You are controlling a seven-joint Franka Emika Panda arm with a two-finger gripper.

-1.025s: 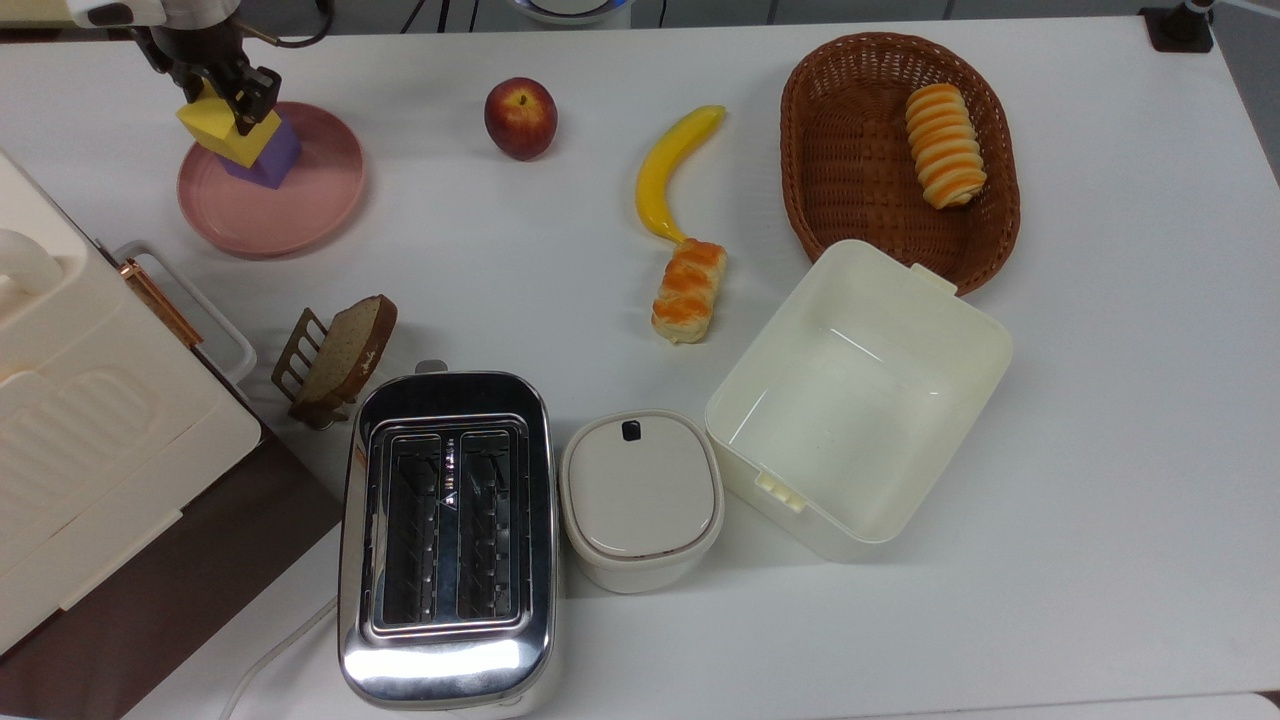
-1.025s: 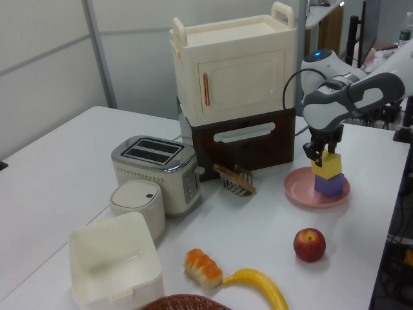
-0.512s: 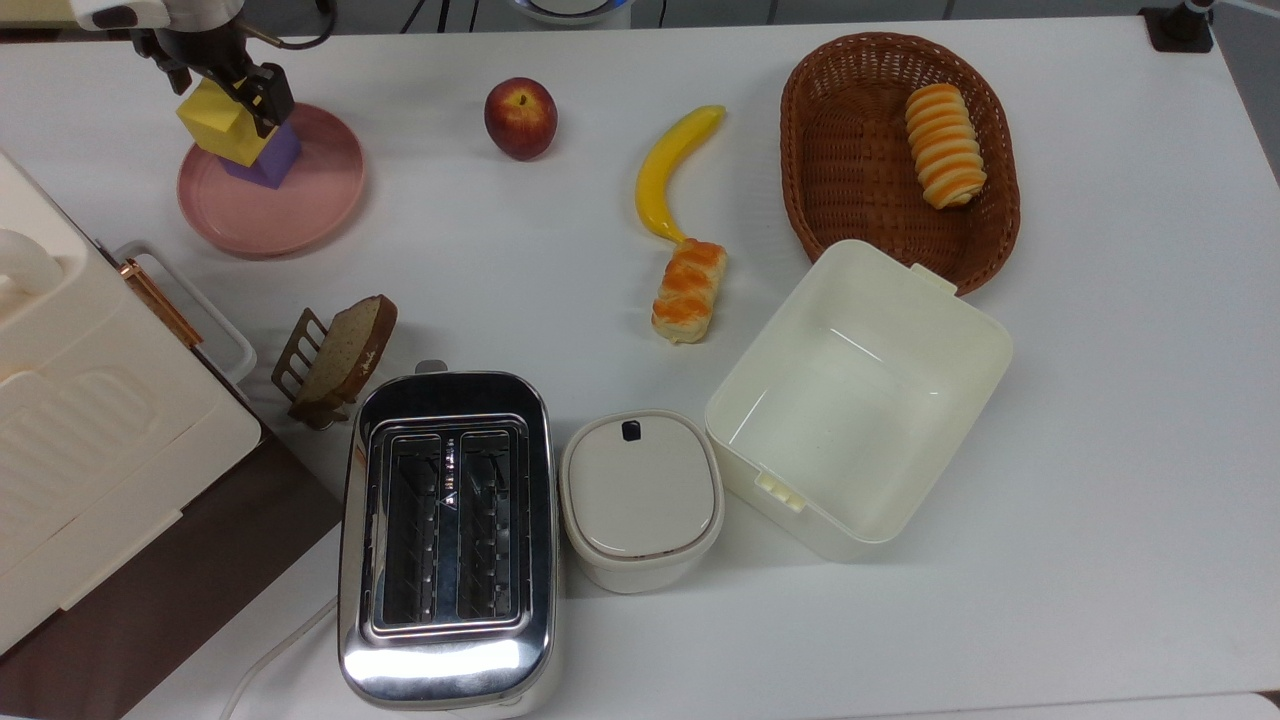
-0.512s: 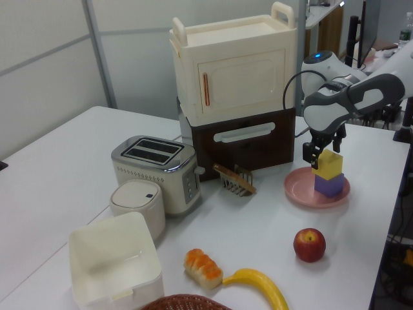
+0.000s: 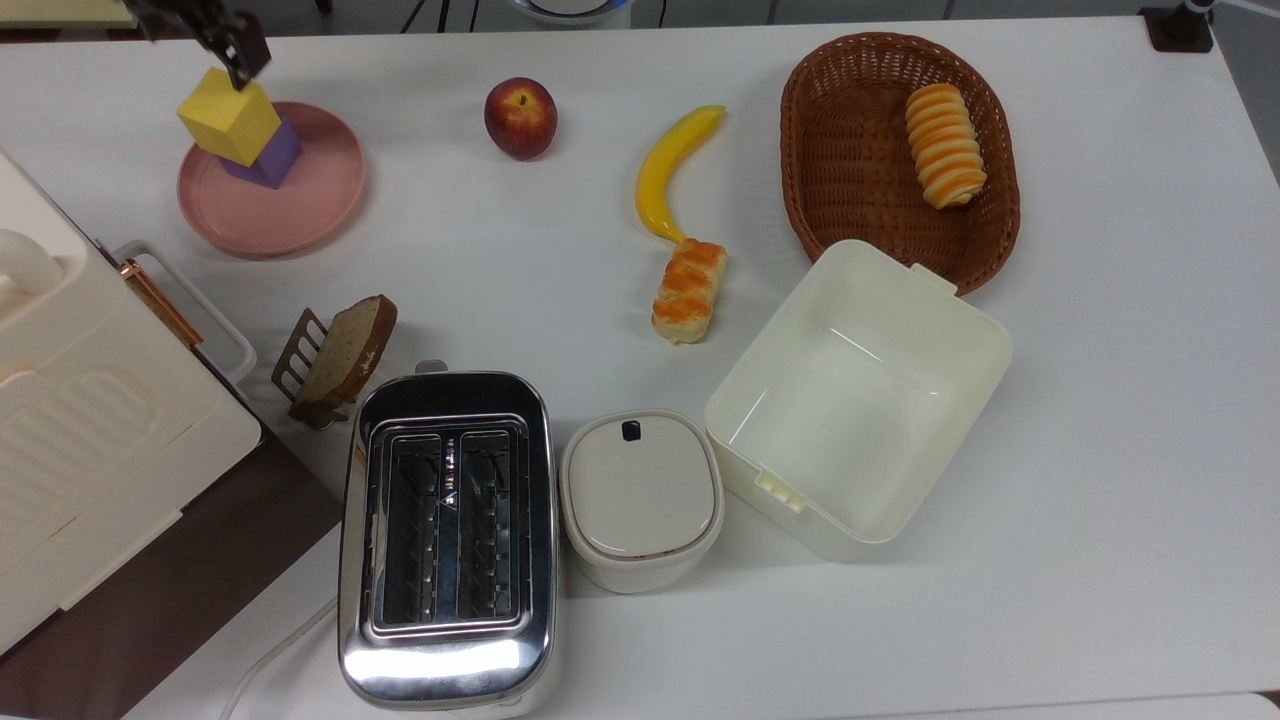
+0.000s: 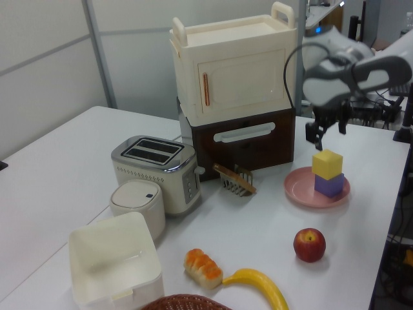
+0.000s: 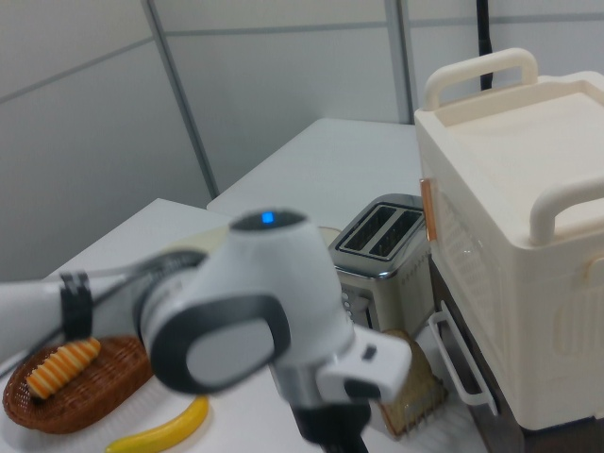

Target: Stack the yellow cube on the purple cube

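Left view, pincer (image 6: 328, 130): fingers spread, empty, above the stack, apart.
Yellow cube (image 6: 327, 164): matte, sharp-edged, atop purple cube (image 6: 330, 185).
Plate (image 6: 301, 191): round, pink, under both.

cubes: 2, one yellow cube (image 5: 228, 116) and one purple cube (image 5: 268, 160) | pink plate (image 5: 300, 215): 1 | apple (image 5: 520, 118): 1 | banana (image 5: 672, 170): 1 | bread rolls: 2 (image 5: 689, 289) (image 5: 943, 145) | basket (image 5: 850, 150): 1 | toaster (image 5: 447, 535): 1 | open tub (image 5: 858, 395): 1 | lidded pot (image 5: 640, 497): 1 | toast slice (image 5: 348, 350): 1
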